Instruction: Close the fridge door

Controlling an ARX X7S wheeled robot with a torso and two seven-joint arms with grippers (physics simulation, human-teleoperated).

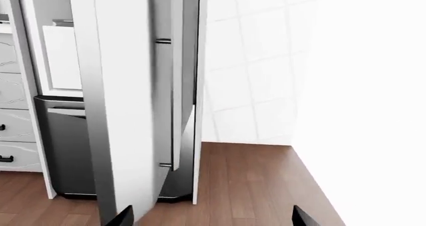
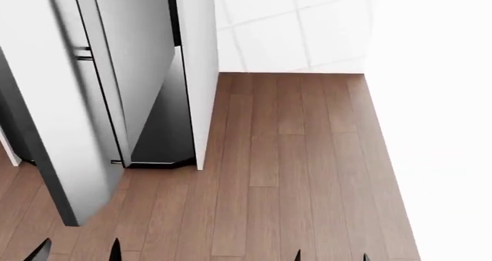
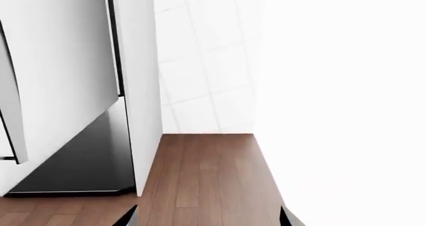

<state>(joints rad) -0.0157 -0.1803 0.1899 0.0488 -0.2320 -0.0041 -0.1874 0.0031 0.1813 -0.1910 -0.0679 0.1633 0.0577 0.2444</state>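
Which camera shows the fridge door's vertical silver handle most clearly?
The left wrist view: the handle shows with both brackets on the fridge door. The head view shows it shorter, cut off at the frame's top; the right wrist view catches only an edge.

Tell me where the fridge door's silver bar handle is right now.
In the head view the silver bar handle runs down the open fridge door at far left, ahead of the left end effector, with bare wood floor to its right.

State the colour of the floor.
Brown wood planks; the floor shows best in the head view.
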